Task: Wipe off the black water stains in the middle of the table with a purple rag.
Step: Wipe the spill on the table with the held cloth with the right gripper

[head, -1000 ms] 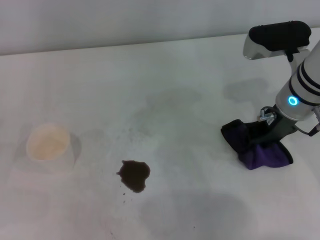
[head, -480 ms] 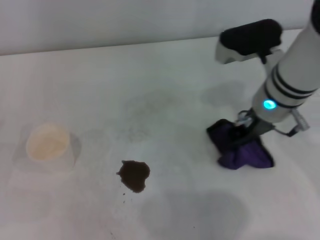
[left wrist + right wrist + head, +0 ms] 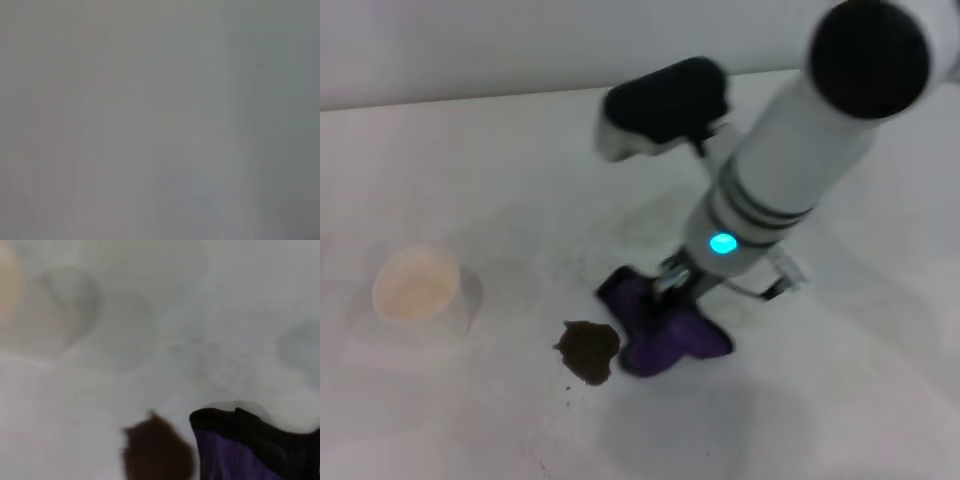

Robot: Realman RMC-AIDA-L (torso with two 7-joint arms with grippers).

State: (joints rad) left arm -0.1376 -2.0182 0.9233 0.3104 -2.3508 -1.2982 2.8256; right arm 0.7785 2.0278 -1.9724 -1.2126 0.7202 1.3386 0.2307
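The right end effector (image 3: 672, 290) is clamped on the purple rag (image 3: 665, 335), which hangs low over the tabletop (image 3: 500, 160) just right of the black water stains (image 3: 588, 350). The stains look unwiped, so all the wiping is left.

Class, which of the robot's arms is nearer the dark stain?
Right. Its claw carries the purple rag low over the table just beside the stain; the left arm is out of view.
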